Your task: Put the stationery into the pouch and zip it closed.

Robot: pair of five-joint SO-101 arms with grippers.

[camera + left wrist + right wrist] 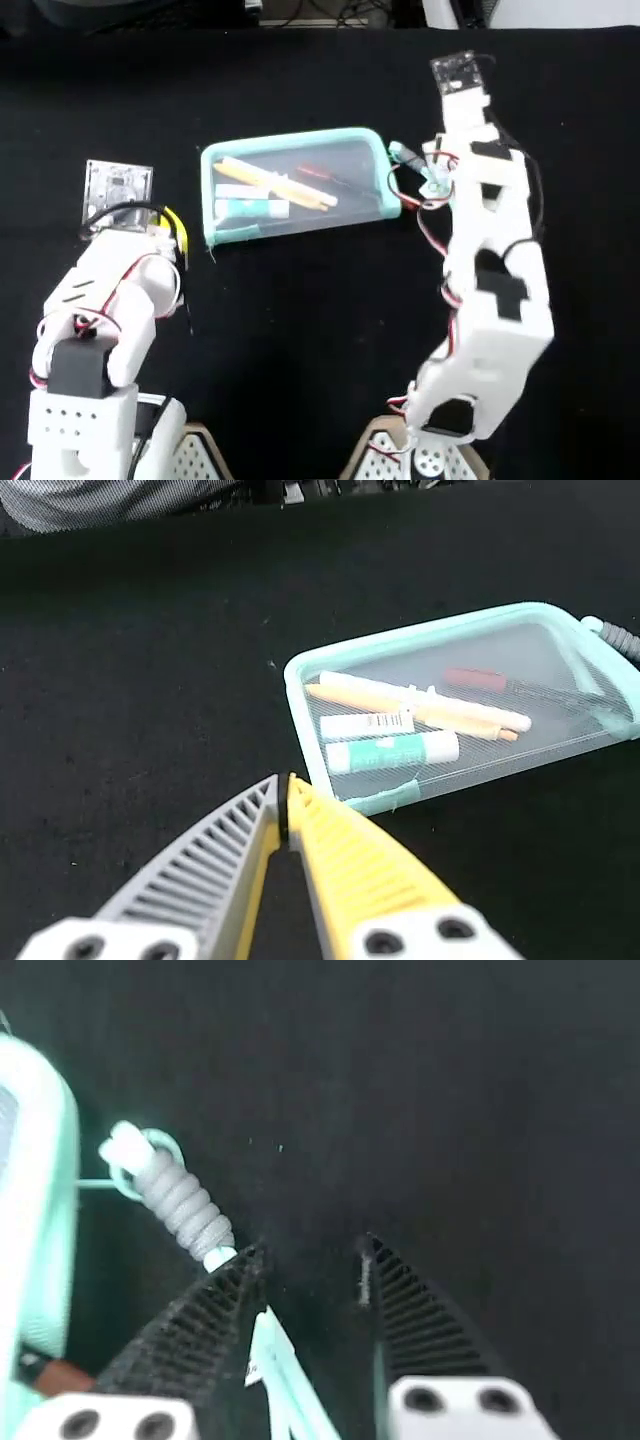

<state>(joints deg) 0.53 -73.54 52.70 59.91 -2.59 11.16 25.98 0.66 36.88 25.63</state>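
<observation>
your stationery is already inside the pouch (207, 195), which lies flat on the black table (300, 330) in the upper middle of the high view. through its clear side you can see a long yellow stick (275, 183), a small white bar (240, 190), a teal-and-white glue stick (250, 208) and a red pen (325, 173).

what is left, as i judge it, is the zip. the grey ribbed zip pull (180, 1200) sits at the pouch's right end, and you cannot tell from here whether the opening is closed.

your right gripper (310, 1250) is at that end with its fingers spread. the pull lies just beside one fingertip, not grasped.

your left gripper (283, 785) sits near the pouch's lower left corner, fingers pressed together on nothing.
</observation>
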